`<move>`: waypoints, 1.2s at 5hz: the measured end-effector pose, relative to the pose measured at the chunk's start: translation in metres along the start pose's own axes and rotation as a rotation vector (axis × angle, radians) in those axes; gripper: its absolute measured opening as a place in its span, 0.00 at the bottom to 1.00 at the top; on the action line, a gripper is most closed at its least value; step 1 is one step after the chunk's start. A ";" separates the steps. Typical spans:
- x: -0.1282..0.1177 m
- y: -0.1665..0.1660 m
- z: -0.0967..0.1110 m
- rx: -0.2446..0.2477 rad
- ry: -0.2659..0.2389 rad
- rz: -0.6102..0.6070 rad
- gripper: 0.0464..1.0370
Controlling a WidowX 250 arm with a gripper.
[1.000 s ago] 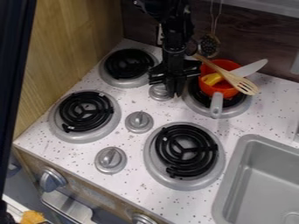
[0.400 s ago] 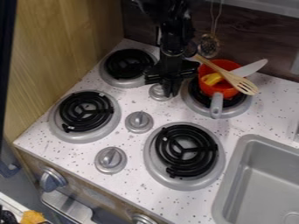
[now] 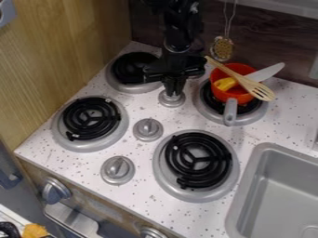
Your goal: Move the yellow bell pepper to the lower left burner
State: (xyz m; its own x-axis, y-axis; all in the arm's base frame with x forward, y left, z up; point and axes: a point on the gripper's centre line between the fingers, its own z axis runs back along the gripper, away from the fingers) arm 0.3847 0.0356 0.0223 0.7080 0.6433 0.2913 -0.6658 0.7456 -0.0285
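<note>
Tabletop (image 3: 149,201), white and speckled, carries a grey sink (image 3: 248,179) at lower right and a burner (image 3: 212,113) at upper right. The claw (image 3: 174,93) hangs at upper centre; whether open or closed, I can't tell. On that burner sits the red pot (image 3: 241,96), with the yellow pepper (image 3: 225,83) inside.

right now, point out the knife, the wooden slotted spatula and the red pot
knife (image 3: 268,72): camera view, blade
wooden slotted spatula (image 3: 255,88): camera view, head
red pot (image 3: 243,97): camera view, outer wall
</note>
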 end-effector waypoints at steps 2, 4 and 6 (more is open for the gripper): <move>-0.031 0.051 0.028 0.065 0.037 0.153 0.04; -0.047 0.091 0.019 0.080 0.050 0.357 0.04; -0.037 0.120 0.003 0.105 0.056 0.442 0.04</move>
State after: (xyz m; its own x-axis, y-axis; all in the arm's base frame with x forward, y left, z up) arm 0.2780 0.1004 0.0109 0.3598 0.9065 0.2210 -0.9252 0.3773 -0.0411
